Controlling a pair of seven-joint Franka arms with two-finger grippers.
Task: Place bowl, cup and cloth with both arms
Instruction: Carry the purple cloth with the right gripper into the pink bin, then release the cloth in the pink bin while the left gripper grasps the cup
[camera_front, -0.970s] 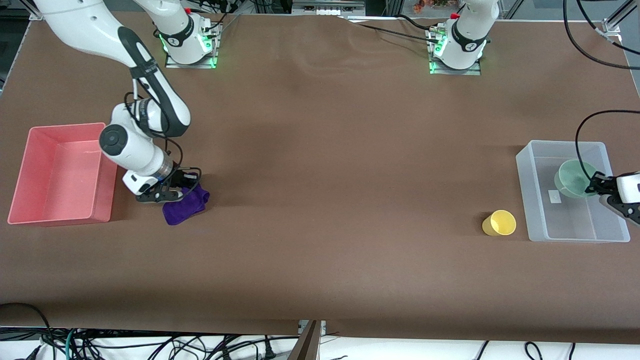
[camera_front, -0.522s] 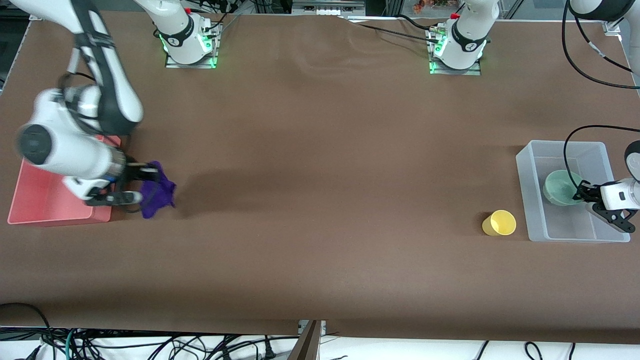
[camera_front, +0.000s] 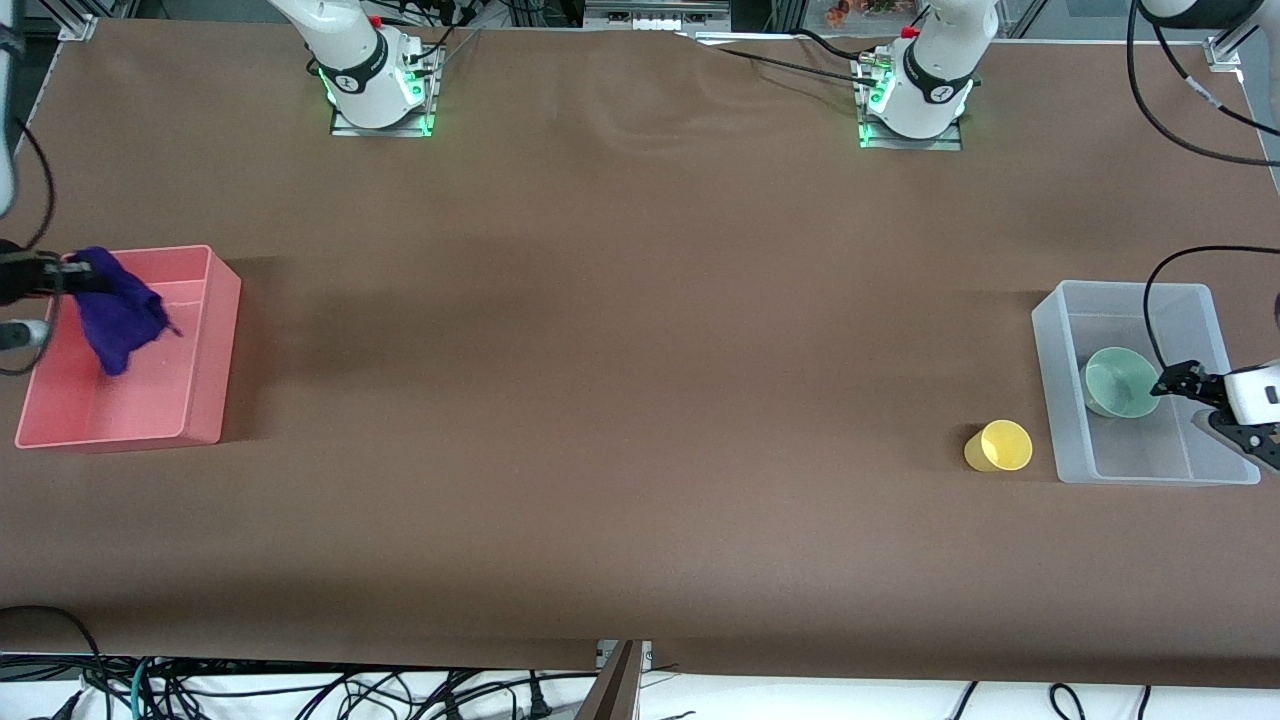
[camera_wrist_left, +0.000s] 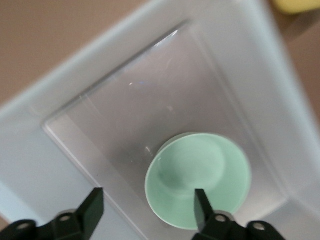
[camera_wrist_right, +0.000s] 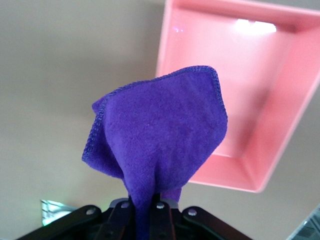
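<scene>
The right end effector pinched the cloth over the pink bin (ready to drop); the left end effector, spread, hung over the bowl.

pink bin: sitting open-topped at the right arm's end of the table | clear plastic bin: sitting at the left arm's end | brown table cover: lying flat, wrinkling slightly between the bases | cables: trailing under the nearest edge
</scene>
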